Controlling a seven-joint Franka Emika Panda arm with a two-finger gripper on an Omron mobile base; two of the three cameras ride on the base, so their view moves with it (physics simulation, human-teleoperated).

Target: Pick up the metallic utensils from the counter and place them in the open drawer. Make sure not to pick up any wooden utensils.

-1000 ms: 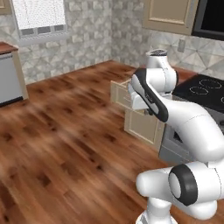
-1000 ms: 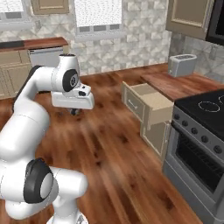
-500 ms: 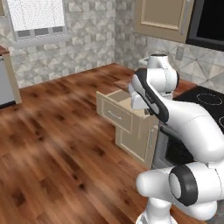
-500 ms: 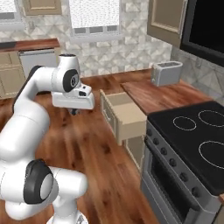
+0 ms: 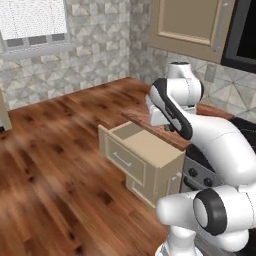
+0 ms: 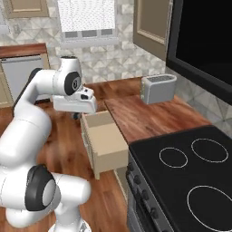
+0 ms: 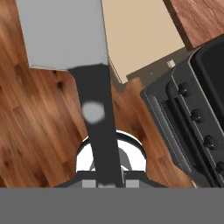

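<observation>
A knife (image 7: 70, 35) with a broad silver blade and a black handle is pinched between the gripper's (image 7: 105, 183) two fingers, the handle rising straight up the hand view and the blade spreading wide at the top. Beneath the blade's right edge lies the open drawer (image 5: 145, 150), a light beige box pulled out from the cabinet, its interior bare and its silver bar handle facing the floor side. The gripper hangs just beside the drawer's rear left corner in the right base view, above the wooden floor (image 5: 50, 165). The reddish-brown counter (image 6: 145, 113) borders the drawer's far side, carrying a silver toaster (image 6: 157, 88) near the wall. A black stove (image 6: 190, 172) sits tight against the drawer's near side. The floor left of the drawer is wide and open.
</observation>
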